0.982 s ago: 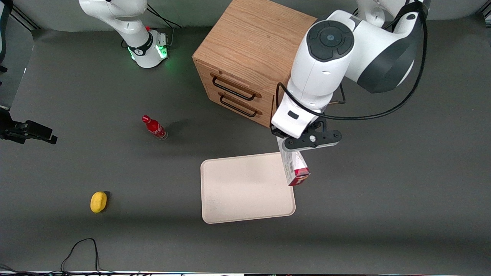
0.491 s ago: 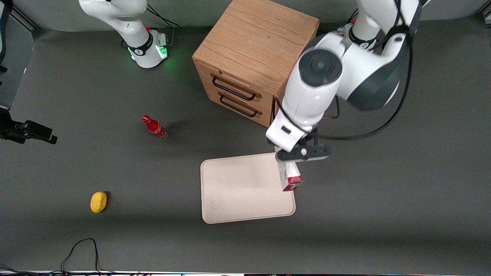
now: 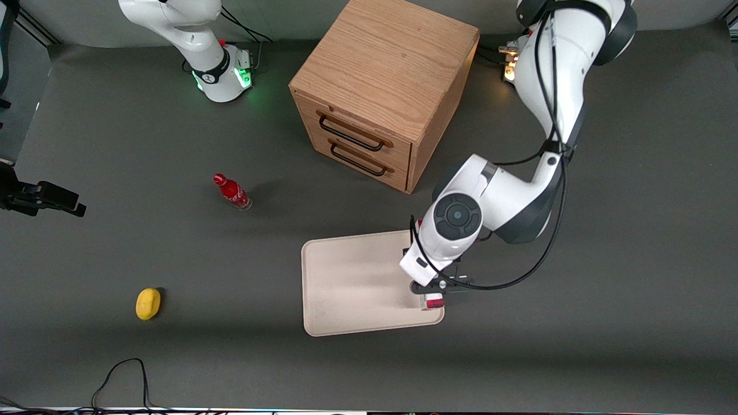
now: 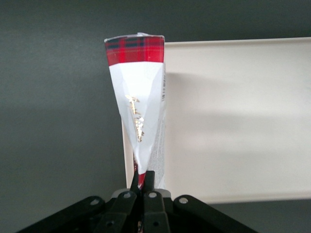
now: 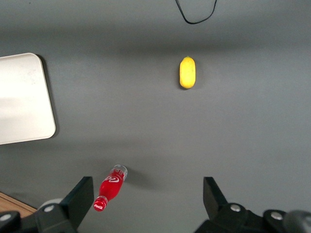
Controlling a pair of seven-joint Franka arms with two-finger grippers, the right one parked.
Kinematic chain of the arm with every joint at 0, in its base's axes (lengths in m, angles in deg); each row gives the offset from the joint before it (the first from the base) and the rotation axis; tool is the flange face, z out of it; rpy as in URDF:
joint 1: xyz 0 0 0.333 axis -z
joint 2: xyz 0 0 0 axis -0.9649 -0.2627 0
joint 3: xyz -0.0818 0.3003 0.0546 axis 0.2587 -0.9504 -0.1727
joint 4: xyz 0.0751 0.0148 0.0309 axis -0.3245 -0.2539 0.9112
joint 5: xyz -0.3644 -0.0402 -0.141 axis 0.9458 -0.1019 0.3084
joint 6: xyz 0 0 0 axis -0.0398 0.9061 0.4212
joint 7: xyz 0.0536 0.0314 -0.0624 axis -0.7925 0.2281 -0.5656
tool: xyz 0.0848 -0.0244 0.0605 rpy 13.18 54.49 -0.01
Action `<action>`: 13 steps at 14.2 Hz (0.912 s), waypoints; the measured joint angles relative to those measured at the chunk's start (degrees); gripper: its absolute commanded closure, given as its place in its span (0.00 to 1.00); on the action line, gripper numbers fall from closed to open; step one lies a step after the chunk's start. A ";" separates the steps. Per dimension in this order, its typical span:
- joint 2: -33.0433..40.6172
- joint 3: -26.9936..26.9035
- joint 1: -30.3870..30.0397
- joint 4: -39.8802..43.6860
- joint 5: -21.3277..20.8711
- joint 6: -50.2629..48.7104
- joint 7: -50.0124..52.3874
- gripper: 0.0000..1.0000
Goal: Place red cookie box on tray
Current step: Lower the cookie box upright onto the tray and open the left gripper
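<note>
Lemon (image 3: 148, 304) out at the parked arm's end of the table, lying on the dark mat, nearer the front camera than the red bottle (image 3: 232, 192), which stands well apart from it. Next along, the wooden cabinet (image 3: 385, 86), two drawers with dark handles, both shut. Nearer the camera than the cabinet lies the tray (image 3: 346, 285), cream-white and flat on the mat. Now the action: the gripper (image 3: 433, 288) is low over the tray's edge toward the working arm's end, about midway along it. Its fingers (image 4: 148, 180) are clamped tight on the red cookie box (image 4: 140, 116), pinching it around the middle. The box hangs along that edge of the tray, tartan end away from the fingers; whether it touches the tray, cannot tell.
</note>
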 measured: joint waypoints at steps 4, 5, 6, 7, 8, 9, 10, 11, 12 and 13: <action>-3.68 -0.86 0.12 -1.06 -0.64 5.94 -0.02 1.00; -4.09 -1.01 0.15 -1.11 -0.67 6.32 -0.02 1.00; -4.13 -1.02 0.21 -1.08 -0.71 6.43 -0.02 1.00; -4.13 -1.03 0.27 -1.04 -0.77 6.43 -0.02 0.85; -4.13 -1.07 0.34 -1.04 -0.86 6.43 -0.03 0.50; -4.13 -1.08 0.42 -1.04 -1.09 6.40 -0.05 0.35; -4.13 -1.08 0.53 -1.04 -1.63 6.37 -0.05 0.01; -4.11 -1.08 0.65 -1.00 -2.27 6.31 -0.05 0.00; -3.99 -1.08 0.73 -0.92 -2.48 6.01 -0.05 0.00; -3.56 -1.08 0.75 -0.79 -2.54 4.91 -0.05 0.00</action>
